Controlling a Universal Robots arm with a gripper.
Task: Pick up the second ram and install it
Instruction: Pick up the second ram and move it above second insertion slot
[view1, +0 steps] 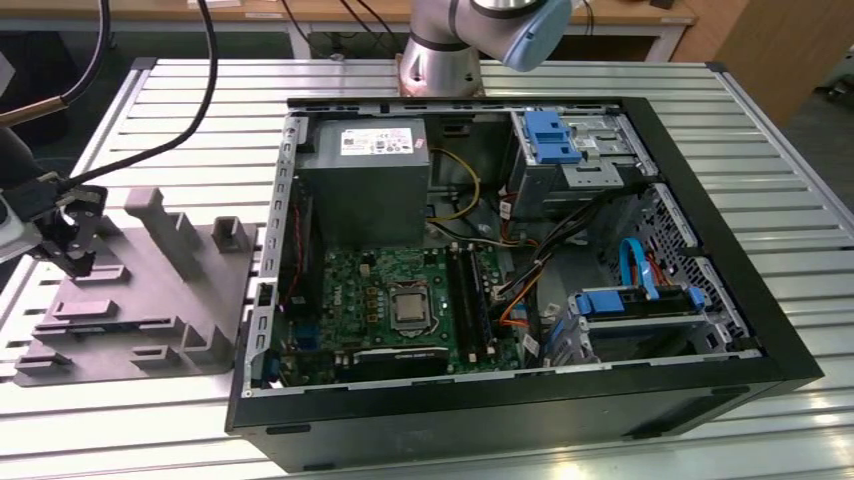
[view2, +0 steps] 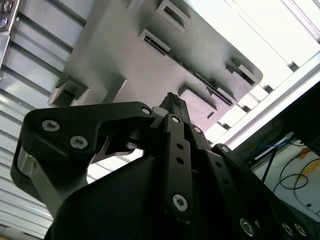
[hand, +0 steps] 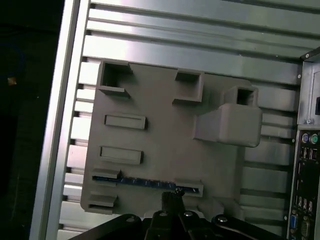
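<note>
The second ram (hand: 145, 181) is a thin blue stick standing on edge in a long slot of the grey fixture plate (hand: 165, 150). In the exterior view that plate (view1: 147, 290) lies on the slatted table at the view's left, beside the open computer case. My black gripper (view1: 78, 262) hangs over the plate's far left part. In the first wrist view its tips (hand: 172, 196) sit in front of the ram's right part. In the second wrist view the gripper (view2: 171, 100) shows its fingers met at the centre, with nothing seen between them.
The open case (view1: 747, 390) holds the green motherboard (view1: 387, 280), its long black slots (view1: 467, 300) and the grey power-supply box (view1: 367, 170). The case's rear ports (hand: 305, 165) face the fixture. Black cables (view1: 160, 150) hang over the table's left. The arm's base (view1: 441, 60) stands behind the case.
</note>
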